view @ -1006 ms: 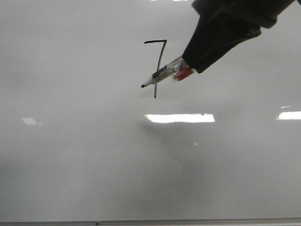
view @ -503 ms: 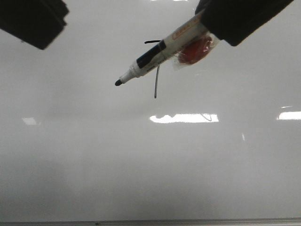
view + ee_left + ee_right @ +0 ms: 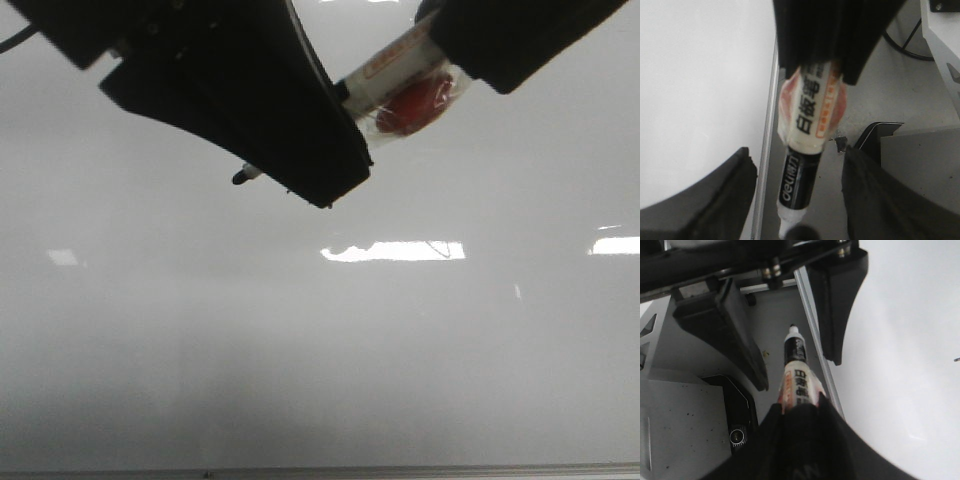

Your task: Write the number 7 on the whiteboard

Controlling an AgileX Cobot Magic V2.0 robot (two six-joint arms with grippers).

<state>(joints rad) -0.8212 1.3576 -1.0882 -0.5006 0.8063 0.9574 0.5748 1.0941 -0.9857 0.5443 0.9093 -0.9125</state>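
The whiteboard [image 3: 300,340] is spread across the whole front view, with its bottom edge [image 3: 400,468] at the near side; both grippers are held above it, at the far side. The left gripper [image 3: 240,100] is placed at the far left and reaches rightward, so that the middle of the marker [image 3: 395,70] is covered by it; the marker tip [image 3: 240,177] is seen just left of the gripper's underside. The right gripper [image 3: 520,35] is set at the far right, and the marker's rear end is enclosed in it; in the left wrist view the marker [image 3: 807,150] is placed between the two spread fingers [image 3: 700,200], touching neither; in the right wrist view the marker [image 3: 797,375] projects from the right gripper [image 3: 800,440] toward the left gripper's fingers [image 3: 835,305], which stand on either side of its tip.
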